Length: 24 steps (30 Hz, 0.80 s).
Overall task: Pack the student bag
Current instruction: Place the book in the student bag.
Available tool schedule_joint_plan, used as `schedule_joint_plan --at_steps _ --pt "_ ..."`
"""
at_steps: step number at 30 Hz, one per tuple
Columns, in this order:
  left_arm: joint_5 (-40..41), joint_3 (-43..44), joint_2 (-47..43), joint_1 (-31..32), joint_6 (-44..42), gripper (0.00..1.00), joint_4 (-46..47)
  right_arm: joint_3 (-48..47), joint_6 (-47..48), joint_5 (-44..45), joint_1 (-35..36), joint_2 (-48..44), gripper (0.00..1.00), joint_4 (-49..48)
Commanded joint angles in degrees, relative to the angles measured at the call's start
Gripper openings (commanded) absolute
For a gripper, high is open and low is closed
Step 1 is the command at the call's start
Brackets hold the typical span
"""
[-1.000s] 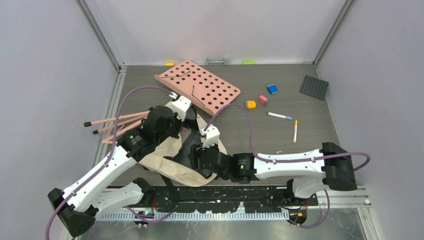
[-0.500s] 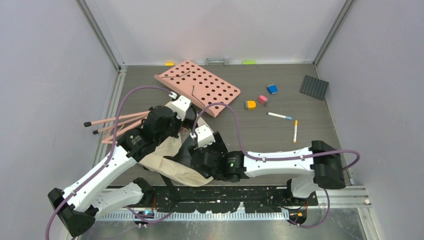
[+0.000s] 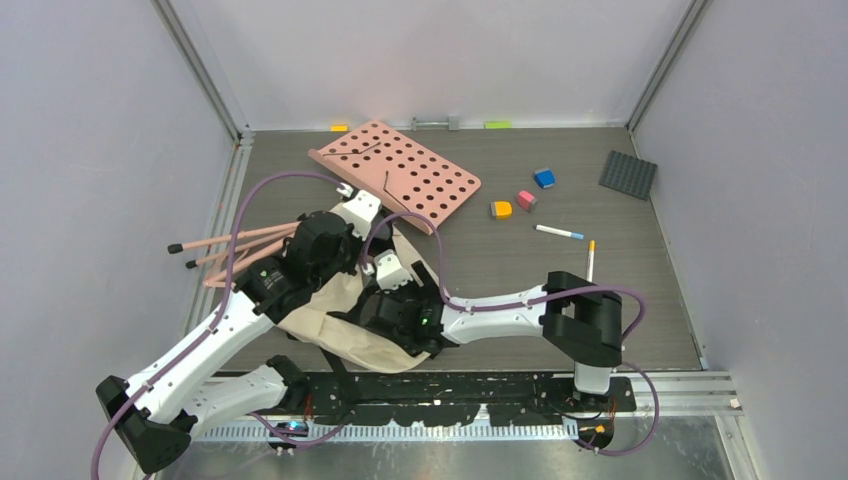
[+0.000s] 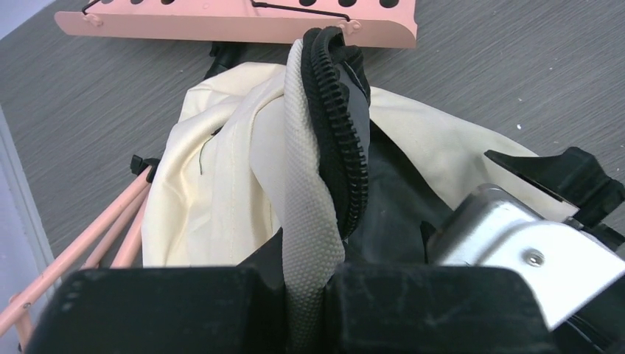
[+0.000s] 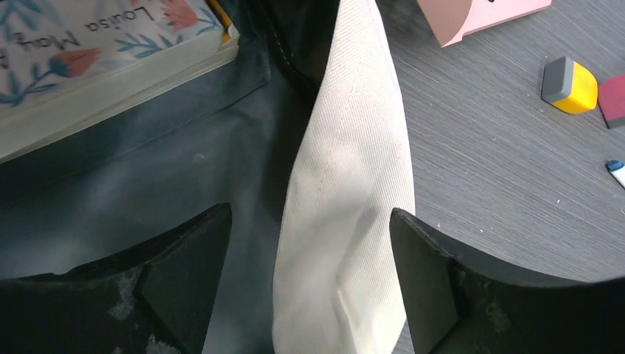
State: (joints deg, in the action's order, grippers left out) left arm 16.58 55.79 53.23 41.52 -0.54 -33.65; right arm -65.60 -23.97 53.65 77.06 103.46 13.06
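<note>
Left gripper (image 4: 305, 299) clamped on bag (image 4: 214, 192) rim, right gripper (image 5: 308, 240) jaws wide apart astride bag wall, book (image 5: 88, 51) inside.

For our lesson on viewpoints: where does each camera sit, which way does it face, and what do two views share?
Top: fixed above and behind, looking down on the table; both arms show.
Left wrist: on the left arm, facing the bag edge pinched in the left gripper.
Right wrist: on the right arm, looking into the bag at a book; open right gripper shows.
Shared: top and right wrist both show the orange block.
</note>
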Motion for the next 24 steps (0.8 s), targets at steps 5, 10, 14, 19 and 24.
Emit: schedule_joint_plan --at_steps 5,10,14,19,24 --pt "3.82 0.46 -0.15 0.06 -0.93 0.00 5.00 -0.60 -1.21 10.10 -1.15 2.07 0.82 -2.28" --pt "3.26 0.37 0.31 0.06 -1.16 0.00 4.92 3.59 -5.13 11.09 -1.57 -4.92 0.52 -1.61" --pt "0.75 0.56 1.52 0.26 -1.59 0.00 4.58 8.14 -8.50 7.43 -3.65 -11.45 0.17 -2.17" --pt "1.22 3.25 5.00 3.07 0.10 0.00 0.10 17.03 -12.99 -3.31 -8.18 -20.93 0.01 -6.65" --pt "5.40 3.49 7.63 8.65 8.24 0.00 -6.13 22.81 -16.17 -10.38 -11.16 -30.37 0.01 -8.52"
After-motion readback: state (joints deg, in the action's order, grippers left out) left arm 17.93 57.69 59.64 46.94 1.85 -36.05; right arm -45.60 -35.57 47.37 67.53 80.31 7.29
